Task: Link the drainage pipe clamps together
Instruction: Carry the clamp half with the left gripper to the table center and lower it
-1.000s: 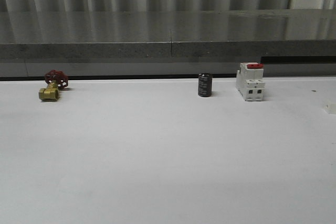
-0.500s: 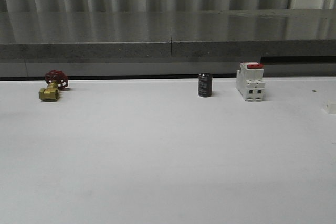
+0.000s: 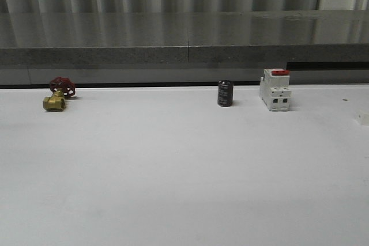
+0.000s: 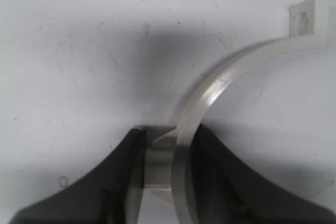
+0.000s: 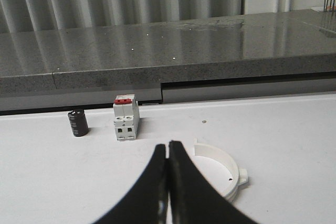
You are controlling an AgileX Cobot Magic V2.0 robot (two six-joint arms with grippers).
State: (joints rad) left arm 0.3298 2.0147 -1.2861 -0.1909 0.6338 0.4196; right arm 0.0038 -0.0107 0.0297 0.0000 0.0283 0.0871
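In the left wrist view, one white half-ring drainage pipe clamp (image 4: 231,74) curves away from my left gripper (image 4: 169,140) to a flat end tab (image 4: 307,17). The black fingers are shut on its lower part, over the white table. In the right wrist view, a second white half-ring clamp (image 5: 227,167) with a side lug (image 5: 242,177) lies flat on the table. It sits just past and to one side of my right gripper (image 5: 168,148), whose fingers are pressed together with nothing between them.
Along the back of the white table (image 3: 184,171) stand a brass valve with a red handwheel (image 3: 57,95), a black cylinder (image 3: 225,93) and a white breaker with a red top (image 3: 275,89). A small white piece (image 3: 362,117) shows at the right edge. A grey ledge (image 3: 184,38) runs behind.
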